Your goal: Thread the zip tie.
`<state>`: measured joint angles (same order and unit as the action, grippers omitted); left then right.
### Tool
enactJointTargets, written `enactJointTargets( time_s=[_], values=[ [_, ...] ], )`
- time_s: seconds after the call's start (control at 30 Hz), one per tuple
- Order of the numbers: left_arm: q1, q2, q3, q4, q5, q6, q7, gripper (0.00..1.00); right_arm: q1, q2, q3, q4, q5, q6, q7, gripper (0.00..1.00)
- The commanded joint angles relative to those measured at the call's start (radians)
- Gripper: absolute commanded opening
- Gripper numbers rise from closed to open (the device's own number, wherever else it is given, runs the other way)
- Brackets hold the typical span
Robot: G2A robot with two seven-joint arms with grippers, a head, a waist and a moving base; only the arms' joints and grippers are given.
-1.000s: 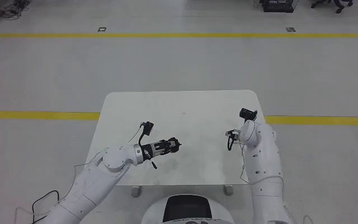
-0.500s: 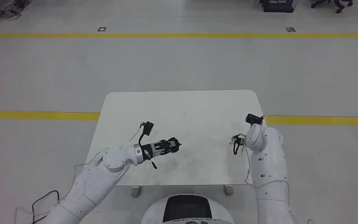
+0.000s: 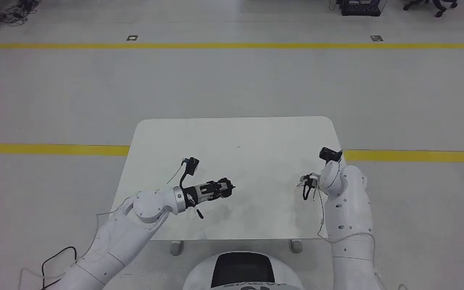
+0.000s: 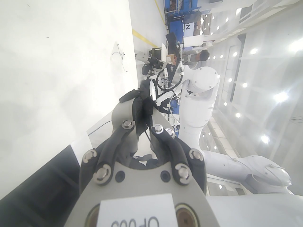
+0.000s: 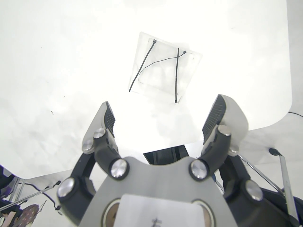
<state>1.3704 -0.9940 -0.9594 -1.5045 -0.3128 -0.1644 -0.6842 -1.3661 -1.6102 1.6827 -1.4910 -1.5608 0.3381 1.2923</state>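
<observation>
Thin black zip ties (image 5: 177,74) lie crossed on a clear square tray (image 5: 189,76) mid-frame on the smooth white desk (image 5: 71,48), beyond the spread right claw (image 5: 163,107) (ribbed black pads (image 5: 214,116)); the left claw (image 4: 142,105) is pressed together.

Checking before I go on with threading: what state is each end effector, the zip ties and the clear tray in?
Left end effector: shut; whether it grips anything is unclear.
Right end effector: open, empty.
Zip ties: three, loose and unthreaded, lying across the tray.
Clear tray: flat on the table, ahead of the right end effector.
</observation>
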Motion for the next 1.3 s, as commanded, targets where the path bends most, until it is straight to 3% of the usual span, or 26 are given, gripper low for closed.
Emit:
enactJointTargets(
  time_s=[0.0, 0.17, 0.23, 0.27, 0.3, 0.33, 0.43, 0.67, 1.27],
  values=[
    [0.0, 0.0, 0.0, 0.0, 0.0, 0.0, 0.0, 0.0, 0.001, 0.001, -0.007, -0.002, -0.007, 0.002, -0.002, 1.0],
    [0.0, 0.0, 0.0, 0.0, 0.0, 0.0, 0.0, 0.0, 0.016, 0.003, -0.015, 0.022, -0.009, 0.002, -0.009, 1.0],
    [0.0, 0.0, 0.0, 0.0, 0.0, 0.0, 0.0, 0.0, 0.028, 0.004, -0.016, 0.043, -0.009, 0.002, -0.019, 0.87],
    [0.0, 0.0, 0.0, 0.0, 0.0, 0.0, 0.0, 0.0, 0.032, 0.003, -0.013, 0.047, -0.009, 0.002, -0.031, 0.87],
    [0.0, 0.0, 0.0, 0.0, 0.0, 0.0, 0.0, 0.0, 0.03, 0.003, -0.011, 0.051, -0.009, 0.002, -0.051, 0.79],
    [0.0, 0.0, 0.0, 0.0, 0.0, 0.0, 0.0, 0.0, 0.027, 0.001, -0.011, 0.056, -0.005, 0.002, -0.063, 0.59],
    [0.0, 0.0, 0.0, 0.0, 0.0, 0.0, 0.0, 0.0, 0.025, -0.002, -0.003, 0.065, -0.008, 0.002, -0.077, 0.45],
    [0.0, 0.0, 0.0, 0.0, 0.0, 0.0, 0.0, 0.0, 0.031, -0.009, 0.006, 0.084, -0.009, 0.002, -0.086, 0.42],
    [0.0, 0.0, 0.0, 0.0, 0.0, 0.0, 0.0, 0.0, 0.092, -0.013, 0.026, 0.261, -0.009, 0.002, -0.151, 0.35]
  ],
)
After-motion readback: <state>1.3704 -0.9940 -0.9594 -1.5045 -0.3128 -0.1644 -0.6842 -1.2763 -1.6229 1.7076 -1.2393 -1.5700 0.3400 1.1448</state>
